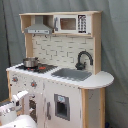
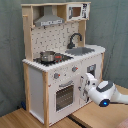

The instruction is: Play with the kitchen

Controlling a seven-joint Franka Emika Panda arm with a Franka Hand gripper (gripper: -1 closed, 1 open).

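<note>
Kitchen (image 1: 60, 70): tall white & light-wood toy, seen in both exterior views. Stands on a wood floor in front of a grey cloth.
Hood (image 2: 49, 20): grey, up top, over the stove.
Microwave (image 1: 72, 23): on the top shelf, right next to the hood. Has a window & buttons.
Back wall: white brick look, betw. the shelf & the counter.
Pot (image 2: 48, 56): small, silver, sits upright on the black stove top.
Stove top (image 1: 37, 67): black w/ a red ring beside the pot.
Sink (image 1: 71, 74): grey, set in the counter beside the stove.
Tap (image 2: 74, 39): black, curved, stands behind the sink.
Knobs (image 2: 56, 76): on the front panel under the stove, above the oven.
Oven door (image 2: 64, 95): white w/ a window; racks show behind it. Looks closed.
Arm: white; comes in from the second exterior view's right, low down. In the first exterior view it is at the bottom left corner.
Claw (image 2: 86, 86): points at the kitchen front, just beside the oven door's edge, below the knobs. Open or closed: cannot tell. Touching the door or not: cannot tell either.
Claw in first exterior view (image 1: 20, 97): near the lower left front of the kitchen.
Blue light (image 2: 103, 103): small dot on the arm's round part.
</note>
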